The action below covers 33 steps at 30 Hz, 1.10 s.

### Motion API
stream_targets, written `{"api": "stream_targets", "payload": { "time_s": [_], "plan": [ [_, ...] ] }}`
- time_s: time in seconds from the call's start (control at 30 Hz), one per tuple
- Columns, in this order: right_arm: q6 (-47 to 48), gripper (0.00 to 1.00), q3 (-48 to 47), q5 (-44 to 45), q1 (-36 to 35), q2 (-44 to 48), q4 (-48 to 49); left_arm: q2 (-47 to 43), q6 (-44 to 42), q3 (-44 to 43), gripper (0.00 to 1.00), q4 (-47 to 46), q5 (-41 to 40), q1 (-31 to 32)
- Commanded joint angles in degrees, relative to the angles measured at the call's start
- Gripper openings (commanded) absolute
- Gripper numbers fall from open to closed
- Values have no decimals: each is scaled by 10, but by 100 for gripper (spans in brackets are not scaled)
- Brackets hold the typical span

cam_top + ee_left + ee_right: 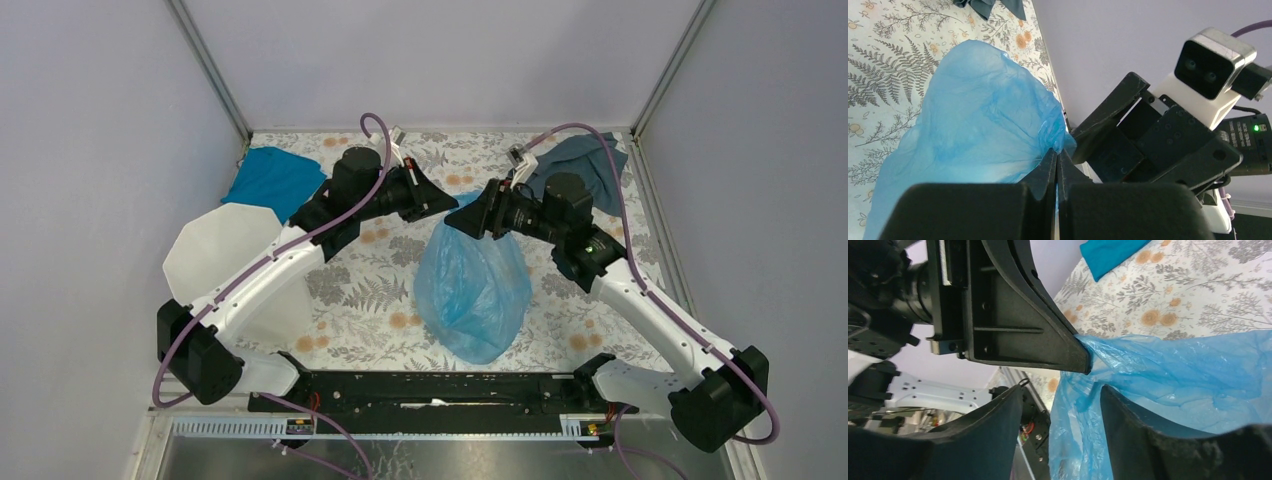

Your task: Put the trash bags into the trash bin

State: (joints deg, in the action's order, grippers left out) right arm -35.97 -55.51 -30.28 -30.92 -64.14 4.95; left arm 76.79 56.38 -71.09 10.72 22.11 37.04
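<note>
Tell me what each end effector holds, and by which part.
The left end effector is shut on the trash bag, pinching a fold of film at its upper edge. The right end effector is open and grips nothing.

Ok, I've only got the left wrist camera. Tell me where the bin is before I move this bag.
Observer: The bin stands off to the left of the bag, apart from it.
Operator: Check the right gripper's jaws for me.
Observer: The right gripper is open. Its fingers are apart, with loose film between them that is not clamped.
Operator: Name whatever lies near the bin.
Observer: A teal cloth lies just behind the bin, toward the far left corner.
</note>
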Motion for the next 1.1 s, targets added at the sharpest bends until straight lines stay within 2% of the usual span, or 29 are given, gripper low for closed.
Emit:
{"api": "stream_targets", "payload": {
  "time_s": [0.0,0.17,0.23,0.3,0.4,0.43,0.47,0.5,0.53,0.57,0.6,0.63,0.73,0.83,1.07],
  "plan": [
    [55,68,-25,102,-41,-2,-26,-7,10,-1,0,-43,0,1],
    [104,72,-57,240,-117,-20,-88,-3,8,-6,0,-40,1,1],
    [115,67,-70,302,-145,-28,-105,-3,7,-6,0,-40,4,1],
    [122,48,-80,354,-163,-32,-118,-5,-4,-7,0,-35,5,1],
    [122,13,-78,390,-169,-25,-118,-17,-45,-23,0,4,-9,1],
    [124,4,-75,406,-169,-20,-118,-24,-69,-32,8,35,-25,1],
    [126,0,-70,422,-169,-13,-119,-34,-96,-44,21,70,-51,1],
    [131,0,-65,439,-169,-8,-122,-48,-121,-54,38,111,-82,1],
    [135,0,-62,458,-169,-4,-128,-66,-145,-60,63,145,-118,1],
    [139,0,-59,476,-169,0,-134,-85,-166,-66,80,177,-153,1],
    [146,0,-56,495,-169,4,-139,-103,-186,-74,93,225,-187,1],
    [152,0,-52,512,-169,10,-141,-119,-204,-88,98,263,-225,1],
    [167,0,-33,547,-169,29,-139,-154,-228,-144,99,393,-377,1],
    [175,0,-24,554,-168,47,-133,-175,-218,-175,99,496,-495,0],
    [175,0,-22,524,-168,67,-137,-193,-110,-149,99,621,-662,1]
  ]
}}
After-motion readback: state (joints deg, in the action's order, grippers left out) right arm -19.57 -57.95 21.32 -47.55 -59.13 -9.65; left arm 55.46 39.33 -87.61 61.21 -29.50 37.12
